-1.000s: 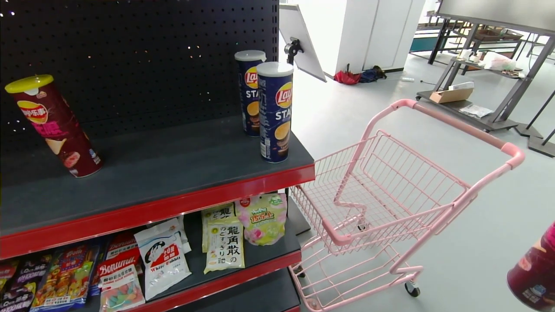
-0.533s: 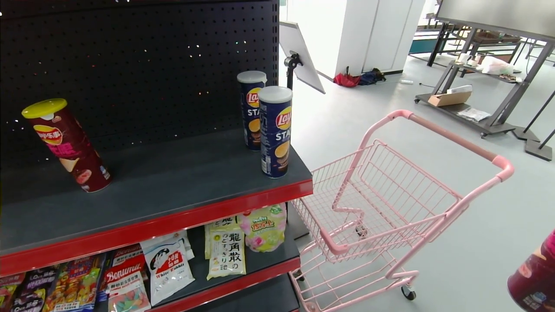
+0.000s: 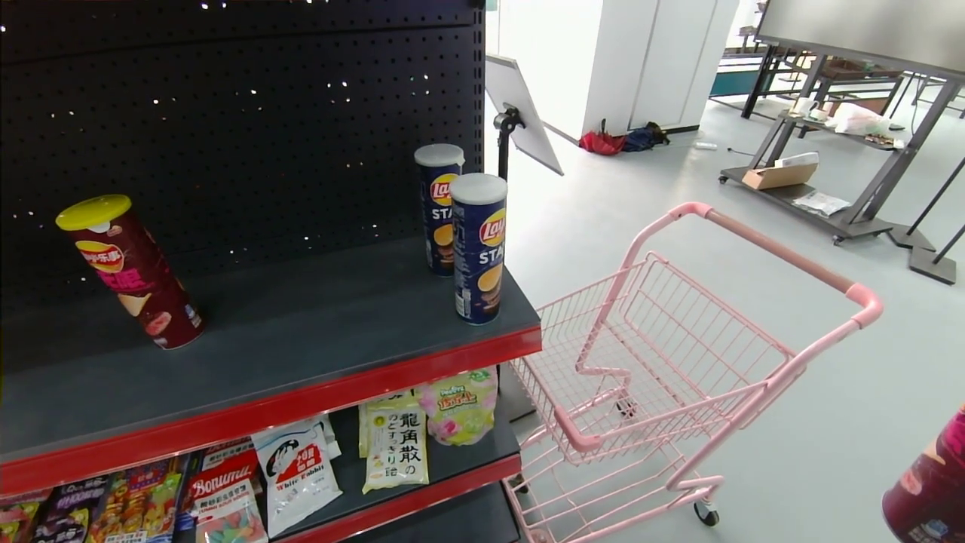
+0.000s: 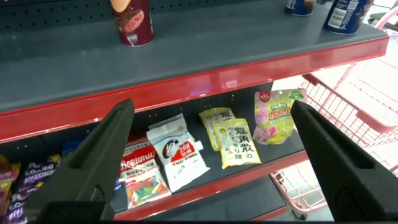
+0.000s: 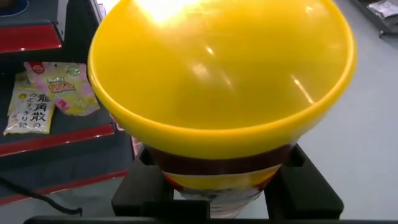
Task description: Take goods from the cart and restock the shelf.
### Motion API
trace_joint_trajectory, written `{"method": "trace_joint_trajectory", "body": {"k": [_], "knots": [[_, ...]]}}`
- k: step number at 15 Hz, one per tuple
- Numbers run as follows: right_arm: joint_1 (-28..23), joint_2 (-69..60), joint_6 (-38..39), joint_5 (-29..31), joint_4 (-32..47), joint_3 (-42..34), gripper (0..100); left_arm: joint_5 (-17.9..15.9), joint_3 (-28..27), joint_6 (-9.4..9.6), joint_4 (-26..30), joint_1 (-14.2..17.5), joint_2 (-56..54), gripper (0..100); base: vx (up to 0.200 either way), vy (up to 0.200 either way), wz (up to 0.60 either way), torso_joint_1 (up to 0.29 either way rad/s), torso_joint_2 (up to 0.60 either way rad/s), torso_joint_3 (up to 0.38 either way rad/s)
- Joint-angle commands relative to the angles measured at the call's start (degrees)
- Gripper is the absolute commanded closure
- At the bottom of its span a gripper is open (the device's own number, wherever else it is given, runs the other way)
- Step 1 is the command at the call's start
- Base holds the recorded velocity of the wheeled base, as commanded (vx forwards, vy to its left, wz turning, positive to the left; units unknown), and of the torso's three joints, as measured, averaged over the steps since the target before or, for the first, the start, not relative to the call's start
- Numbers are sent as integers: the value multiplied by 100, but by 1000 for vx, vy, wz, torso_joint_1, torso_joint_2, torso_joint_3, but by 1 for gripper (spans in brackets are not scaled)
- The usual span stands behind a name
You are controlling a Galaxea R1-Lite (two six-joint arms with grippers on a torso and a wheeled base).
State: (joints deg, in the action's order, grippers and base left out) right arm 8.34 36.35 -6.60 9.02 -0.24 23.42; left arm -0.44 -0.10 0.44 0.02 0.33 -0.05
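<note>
Right gripper [image 5: 227, 186] clenched on a can [image 5: 217, 81]: maroon tube, yellow lid, gripped high on its body with a finger on each side. In the head view this can [image 3: 929, 490] sits low on the robot's right, apart from the cart [image 3: 754, 234] and on its near right side.

Left gripper [image 4: 211, 155] released, fingers [image 4: 93, 162] spread wide with nothing between them. It faces the front of the shelf [image 3: 301, 362] at about lower shelf [image 4: 249, 180] height.

The pink wire cart stands on the floor just beside the shelf's right end, handle on the far side from the shelf.

Top board of the shelf:
- Second maroon can [image 3: 132, 271], yellow lid, near the left end, toward the back panel.
- Two blue cans, white lids, at the right end. One [image 3: 479, 249] is at the front right corner, the other [image 3: 438, 207] just behind it; cannot tell if they touch.

Snack bags [image 3: 392, 441] lie in a row along the lower shelf, overlapping, behind its red front edge.
</note>
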Motion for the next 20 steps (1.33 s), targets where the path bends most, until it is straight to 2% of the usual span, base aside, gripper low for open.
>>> {"method": "trace_joint_trajectory", "body": {"k": [1,7,11,16,20], "knots": [[-8,-5,0,3,-20,-74,100,0,1,0,-2,2,5,0,0,0,600,22,-22,-17],[1,-357,-17,-6,-2,-329,100,0,1,-18,-2,2,5,0,0,0,600,7,-3,0],[-25,-1078,-52,-32,-20,-654,100,0,1,9,-2,2,5,0,0,0,0,0,0,0],[1,-2036,-88,-50,16,-1129,100,-9,1,9,-2,2,5,0,0,200,0,7,0,-1],[1,-2124,-132,-50,16,-1173,100,0,1,9,-2,2,5,0,0,200,0,-1,0,1]]}}
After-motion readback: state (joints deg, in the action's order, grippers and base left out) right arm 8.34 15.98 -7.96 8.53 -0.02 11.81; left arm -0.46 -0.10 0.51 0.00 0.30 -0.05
